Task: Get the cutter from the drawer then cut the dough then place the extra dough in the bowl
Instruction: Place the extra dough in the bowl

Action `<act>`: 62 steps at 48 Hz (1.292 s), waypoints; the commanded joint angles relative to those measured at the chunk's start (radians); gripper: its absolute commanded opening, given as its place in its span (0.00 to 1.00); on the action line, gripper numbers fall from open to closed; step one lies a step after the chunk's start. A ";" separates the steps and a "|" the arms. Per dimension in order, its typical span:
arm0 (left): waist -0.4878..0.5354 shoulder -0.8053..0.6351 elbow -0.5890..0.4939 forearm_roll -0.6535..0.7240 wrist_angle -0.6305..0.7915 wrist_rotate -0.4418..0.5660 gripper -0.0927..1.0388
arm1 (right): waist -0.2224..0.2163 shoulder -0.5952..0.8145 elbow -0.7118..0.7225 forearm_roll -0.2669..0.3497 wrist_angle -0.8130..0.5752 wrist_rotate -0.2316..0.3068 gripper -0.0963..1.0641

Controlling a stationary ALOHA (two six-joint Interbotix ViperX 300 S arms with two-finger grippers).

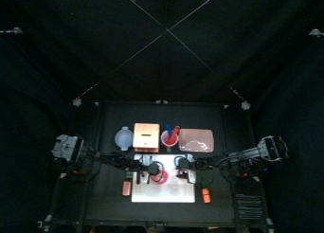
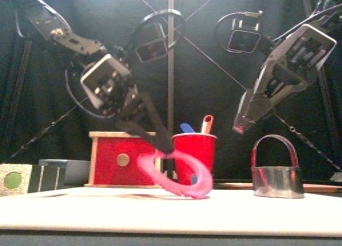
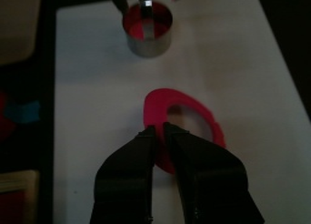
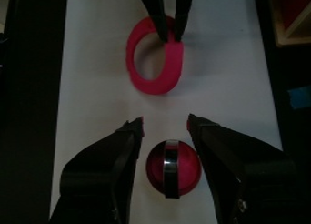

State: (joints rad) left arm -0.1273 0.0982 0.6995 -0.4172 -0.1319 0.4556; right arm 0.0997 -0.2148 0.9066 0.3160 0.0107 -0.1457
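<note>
Left gripper (image 3: 165, 134) is pinched narrow on one edge of the pink dough ring (image 4: 177, 68). The ring hangs below it, with its low edge at the white cutting board (image 3: 231, 45). Risks:
- Single-edge pinch on soft dough, so the ring may stretch, tear or slip on the carry.
- Bowl (image 1: 123, 137) sits back-left of this gripper, and the red cup (image 2: 195, 150) just behind could snag the ring.

Right gripper (image 4: 165, 121) is spread wide above the cutter (image 4: 170, 166), not touching it.

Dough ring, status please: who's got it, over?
Left gripper shut on dough ring, tilted up from white board. Right gripper open above cutter. Nothing blocking seen.
</note>
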 commanded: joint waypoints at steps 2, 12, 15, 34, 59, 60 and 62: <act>0.005 -0.101 -0.005 0.018 -0.034 0.000 0.56 | -0.003 -0.009 -0.018 -0.002 -0.006 0.000 0.78; 0.092 -0.247 0.069 0.101 -0.054 0.009 0.56 | -0.003 -0.009 -0.020 -0.003 -0.006 -0.005 0.78; 0.129 -0.295 0.095 0.121 -0.054 0.011 0.56 | -0.002 -0.009 -0.018 -0.008 -0.006 -0.005 0.78; 0.371 -0.666 0.298 0.153 -0.012 0.012 0.56 | -0.003 0.008 -0.023 -0.043 -0.006 -0.003 0.78; 0.617 -0.966 0.491 0.087 0.167 0.009 0.56 | -0.037 0.011 -0.066 -0.126 -0.051 -0.005 0.78; 0.626 -0.968 0.497 0.087 0.173 0.009 0.56 | -0.040 0.011 -0.067 -0.130 -0.058 -0.005 0.78; 0.650 -0.968 0.509 0.087 0.190 0.009 0.56 | -0.043 0.011 -0.069 -0.140 -0.074 -0.005 0.78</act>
State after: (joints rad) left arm 0.4878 -0.8698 1.2149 -0.3252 0.0414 0.4663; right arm 0.0690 -0.1933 0.8621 0.1887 -0.0353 -0.1488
